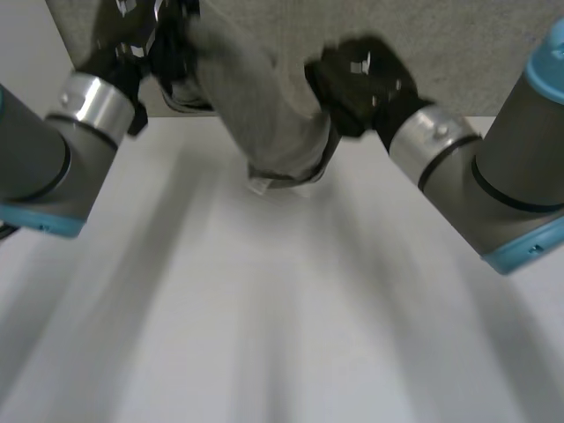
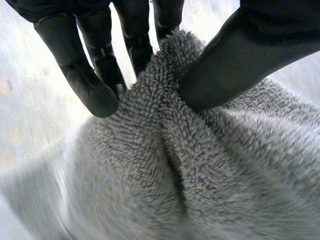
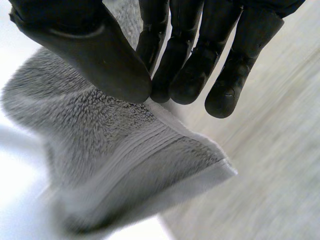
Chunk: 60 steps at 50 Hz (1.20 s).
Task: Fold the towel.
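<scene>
The towel [image 1: 269, 123] hangs bunched above the table's [image 1: 282, 335] far edge, between and below both hands; left hand [image 2: 85, 75] pinches a gathered fold; right hand [image 3: 195, 65] pinches the hemmed edge.

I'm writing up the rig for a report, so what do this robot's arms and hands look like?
The left arm and right arm are thick grey tubes with light-blue caps and a shiny silver wrist ring. The left hand and right hand are matte black, with blunt rounded fingers.
</scene>
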Motion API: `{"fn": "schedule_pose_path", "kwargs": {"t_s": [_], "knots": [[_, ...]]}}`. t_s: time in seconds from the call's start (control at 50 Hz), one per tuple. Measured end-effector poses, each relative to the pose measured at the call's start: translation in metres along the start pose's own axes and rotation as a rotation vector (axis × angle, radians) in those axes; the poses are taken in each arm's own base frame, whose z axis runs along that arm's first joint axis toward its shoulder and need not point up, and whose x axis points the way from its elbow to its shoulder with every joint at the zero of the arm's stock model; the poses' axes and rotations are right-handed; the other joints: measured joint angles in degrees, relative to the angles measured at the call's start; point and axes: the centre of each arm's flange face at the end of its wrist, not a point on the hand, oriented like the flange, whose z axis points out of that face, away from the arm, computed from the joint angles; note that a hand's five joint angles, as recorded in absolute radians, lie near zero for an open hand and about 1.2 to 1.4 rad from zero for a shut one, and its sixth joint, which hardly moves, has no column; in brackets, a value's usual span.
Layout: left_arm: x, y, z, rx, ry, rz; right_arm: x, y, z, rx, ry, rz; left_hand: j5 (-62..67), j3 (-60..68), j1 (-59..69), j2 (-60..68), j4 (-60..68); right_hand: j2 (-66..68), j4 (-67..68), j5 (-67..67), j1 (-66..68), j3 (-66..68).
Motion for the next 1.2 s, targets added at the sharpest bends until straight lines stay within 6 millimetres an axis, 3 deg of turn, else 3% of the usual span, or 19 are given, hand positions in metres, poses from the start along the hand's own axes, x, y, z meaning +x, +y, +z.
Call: {"fn": "schedule_pose_path", "kwargs": {"t_s": [0.14,0.28,0.4,0.48,0.52,0.58,0.68,0.78,0.9,0.98,1.2], "knots": [[-0.002,0.059,-0.043,-0.293,-0.019,0.009,-0.012,0.051,-0.018,-0.26,-0.08,-0.068,0.0,0.0,0.0,0.0,0.0,0.0,0.0,0.0,0.0,0.0],[0.007,0.099,-0.089,-0.502,0.01,0.115,-0.021,0.081,-0.034,-0.398,-0.097,-0.112,0.0,-0.01,0.0,0.0,0.0,0.0,0.0,0.0,0.0,0.0],[0.017,0.111,-0.117,-0.606,0.053,0.174,-0.028,0.091,-0.045,-0.463,-0.118,-0.099,0.0,-0.01,0.0,0.0,0.0,0.0,0.0,0.0,0.0,0.0],[0.027,0.107,-0.133,-0.671,0.089,0.184,-0.033,0.097,-0.051,-0.491,-0.136,-0.085,-3.81,-3.73,-0.01,-1.83,-3.52,0.0,0.0,0.0,0.0,0.0],[0.034,0.102,-0.14,-0.698,0.111,0.188,-0.036,0.099,-0.054,-0.501,-0.145,-0.078,-13.06,-12.45,-4.32,-10.94,-12.05,0.0,0.0,0.0,0.0,0.0],[0.044,0.09,-0.148,-0.724,0.144,0.194,-0.04,0.103,-0.06,-0.52,-0.157,-0.069,-34.0,-32.13,-23.11,-31.01,-31.54,0.0,0.0,0.0,0.0,0.0],[0.051,0.073,-0.151,-0.709,0.159,0.204,-0.041,0.108,-0.065,-0.54,-0.154,-0.064,-59.47,-58.05,-47.01,-56.01,-56.47,0.0,0.0,0.0,0.0,0.0],[0.046,0.062,-0.143,-0.663,0.14,0.22,-0.033,0.116,-0.066,-0.56,-0.111,-0.078,-74.36,-72.39,-60.79,-69.83,-70.22,0.0,0.0,0.0,0.0,0.0],[0.027,0.054,-0.122,-0.598,0.082,0.246,-0.023,0.126,-0.066,-0.565,-0.041,-0.127,-75.32,-73.08,-61.19,-71.12,-70.75,0.0,0.0,0.0,0.0,0.0],[0.016,0.059,-0.111,-0.59,0.059,0.255,-0.018,0.131,-0.065,-0.565,-0.004,-0.159,-73.96,-72.3,-60.79,-70.41,-70.38,0.0,0.0,0.0,0.01,0.0],[-0.014,0.1,-0.102,-0.681,0.023,0.298,-0.008,0.14,-0.064,-0.566,0.04,-0.23,-57.14,-56.07,-45.78,-54.78,-54.87,0.0,0.0,0.0,0.01,0.0]]}}
